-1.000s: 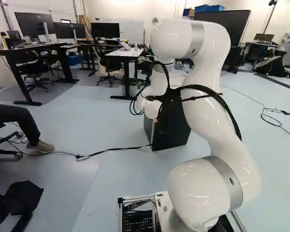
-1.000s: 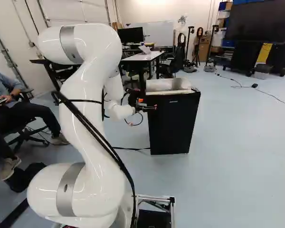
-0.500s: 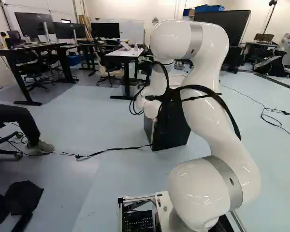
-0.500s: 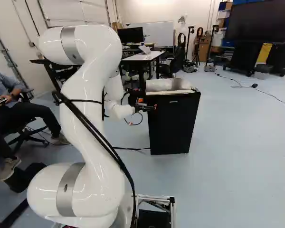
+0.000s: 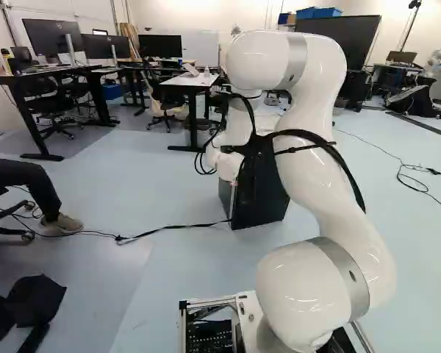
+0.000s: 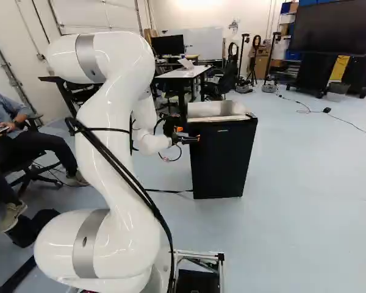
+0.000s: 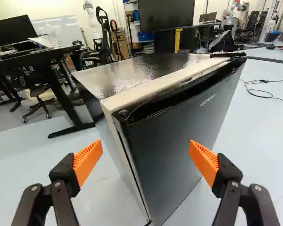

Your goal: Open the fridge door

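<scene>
Our fingers stand wide apart with nothing gripped between them. The fridge is on the floor just ahead of our gripper, its near corner showing in the space between the two pads. Its door looks shut: the dark panel lies along the pale frame, with only a thin seam down the near side. So, as far as we can see, the approach is mostly done, while the hold on the door, the pull and the swing are all left.

We judge that the near edge is the one to work, since the black cap at the far top corner may well be the hinge. The next move probably calls for bringing a finger to that edge or to the dark lip along the top; a poor angle could slip off or shove the whole fridge.

In the right base view our arm reaches in from the fridge's left. A black cable runs along the floor towards its foot, and a desk stands beyond.
</scene>
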Controlling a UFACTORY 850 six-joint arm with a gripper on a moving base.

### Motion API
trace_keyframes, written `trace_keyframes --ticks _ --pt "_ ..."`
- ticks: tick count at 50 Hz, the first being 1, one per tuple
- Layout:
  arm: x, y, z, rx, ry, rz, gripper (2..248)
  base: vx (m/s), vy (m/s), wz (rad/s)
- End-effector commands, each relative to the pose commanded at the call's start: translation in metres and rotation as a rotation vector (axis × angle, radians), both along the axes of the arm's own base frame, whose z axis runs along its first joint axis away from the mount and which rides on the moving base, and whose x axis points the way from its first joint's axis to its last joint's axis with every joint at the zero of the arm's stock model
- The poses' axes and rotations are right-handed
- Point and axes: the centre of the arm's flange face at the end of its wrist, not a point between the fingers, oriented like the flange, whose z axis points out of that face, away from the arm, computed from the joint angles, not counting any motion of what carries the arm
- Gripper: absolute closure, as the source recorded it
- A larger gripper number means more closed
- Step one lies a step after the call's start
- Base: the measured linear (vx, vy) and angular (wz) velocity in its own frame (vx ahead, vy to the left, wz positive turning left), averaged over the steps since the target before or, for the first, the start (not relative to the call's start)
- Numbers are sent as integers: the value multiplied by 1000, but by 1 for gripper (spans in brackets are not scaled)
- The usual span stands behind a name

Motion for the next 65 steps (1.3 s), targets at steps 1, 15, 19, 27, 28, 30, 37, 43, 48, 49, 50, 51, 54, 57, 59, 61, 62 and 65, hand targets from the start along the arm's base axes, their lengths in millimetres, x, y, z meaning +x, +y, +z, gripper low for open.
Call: trace_keyframes --ticks 1,15,19,27,28,30,37,43,48,49,50,51,54,57,59,61,62,65 --pt "0 1 0 0 0 0 3 0 0 0" --pt "-1 8 0 4 0 -7 3 0 0 0" --pt "-1 9 -1 6 -1 -12 3 0 0 0" --pt "2 11 -1 9 -4 -24 3 0 0 0" --pt "2 11 -1 10 -4 -26 3 0 0 0" --pt "3 12 -1 11 -5 -29 3 0 0 0" --pt "5 13 -2 14 -8 -40 3 0 0 0" --pt "7 15 -3 17 -10 -49 3 0 0 0" --pt "9 16 -3 19 -12 -58 3 0 0 0" --pt "9 16 -3 20 -13 -60 3 0 0 0" --pt "10 16 -3 20 -13 -61 3 0 0 0" --pt "10 16 -4 21 -14 -63 3 0 0 0" --pt "11 16 -4 22 -15 -68 3 0 0 0" --pt "12 17 -4 24 -16 -74 3 0 0 0" --pt "13 17 -4 25 -17 -78 3 0 0 0" --pt "14 17 -5 26 -18 -81 3 0 0 0" --pt "14 17 -5 26 -19 -83 3 0 0 0" --pt "16 17 -5 28 -20 -89 3 0 0 0"
